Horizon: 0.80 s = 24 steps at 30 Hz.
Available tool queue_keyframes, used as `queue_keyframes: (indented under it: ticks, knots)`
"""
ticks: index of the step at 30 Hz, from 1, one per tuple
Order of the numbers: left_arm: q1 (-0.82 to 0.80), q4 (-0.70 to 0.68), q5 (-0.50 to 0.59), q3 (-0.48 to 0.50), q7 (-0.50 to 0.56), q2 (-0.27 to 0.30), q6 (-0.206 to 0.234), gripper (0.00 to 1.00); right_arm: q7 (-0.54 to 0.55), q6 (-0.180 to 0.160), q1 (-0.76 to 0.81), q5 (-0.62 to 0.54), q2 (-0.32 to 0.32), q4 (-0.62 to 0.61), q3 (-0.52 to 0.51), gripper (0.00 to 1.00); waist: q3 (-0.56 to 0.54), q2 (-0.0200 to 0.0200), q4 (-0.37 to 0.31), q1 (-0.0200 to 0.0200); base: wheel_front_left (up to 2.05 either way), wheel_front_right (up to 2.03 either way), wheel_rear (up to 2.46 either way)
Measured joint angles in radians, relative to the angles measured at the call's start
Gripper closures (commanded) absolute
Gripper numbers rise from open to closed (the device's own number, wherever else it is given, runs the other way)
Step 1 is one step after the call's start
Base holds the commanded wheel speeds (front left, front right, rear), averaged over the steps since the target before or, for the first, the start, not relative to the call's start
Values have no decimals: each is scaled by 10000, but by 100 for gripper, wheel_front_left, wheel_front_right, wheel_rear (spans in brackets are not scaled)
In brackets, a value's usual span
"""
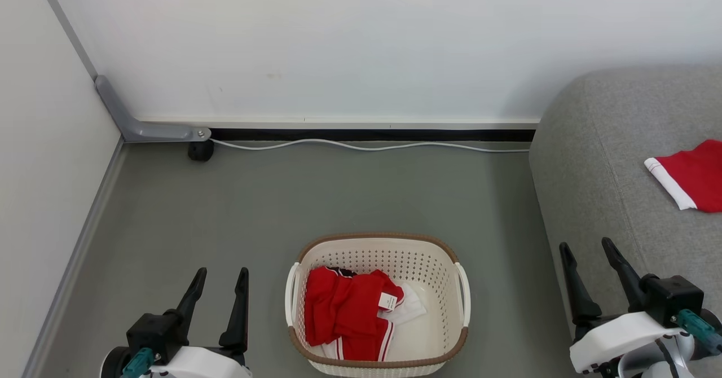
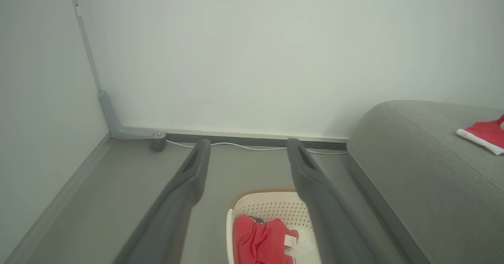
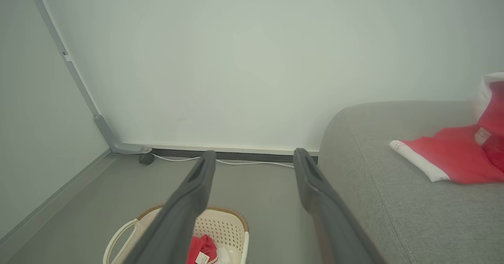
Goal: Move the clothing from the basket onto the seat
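Found left gripper (image 1: 223, 272) low and to the left of the laundry basket (image 1: 375, 235), fingers spread wide, nothing between them. Found right gripper (image 1: 586, 247) spread and empty too, at the near edge of the sofa seat cushion (image 1: 598, 158). Judged both parked clear of the basket mouth, leaving an open approach from above. Noted the basket standing on the grey floor (image 1: 225, 209) between the two grippers, near the sofa. Noted inside it a crumpled heap of red garments (image 1: 344, 310) against the left wall, white label (image 1: 387, 301) uppermost, with a white piece (image 1: 410, 309) tucked under at the right. Noted one red garment with a white band (image 1: 694, 175) lying on the cushion, well apart from the basket. Judged task partly done, with a reach down into the heap called for next. Recorded white cable (image 1: 366, 146) along the wall foot, clear of the work.
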Motion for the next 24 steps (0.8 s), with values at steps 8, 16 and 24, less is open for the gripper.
queue_keyframes:
  ticks: [8,16,24]
  knots:
    - [-91,-128,-318,-44,0,-2,109,0,0,0,-238,-148,75,-21,-194,0,656,0,-42,0,0,0,0]
    - [-965,-136,-176,-408,0,-2,305,0,0,0,-917,-337,13,-305,-207,0,1855,0,-109,0,0,0,0]
    - [-2148,150,-270,-1028,-2,-21,535,0,0,0,-2006,-798,-86,-679,-123,0,3394,0,-236,0,0,0,0]
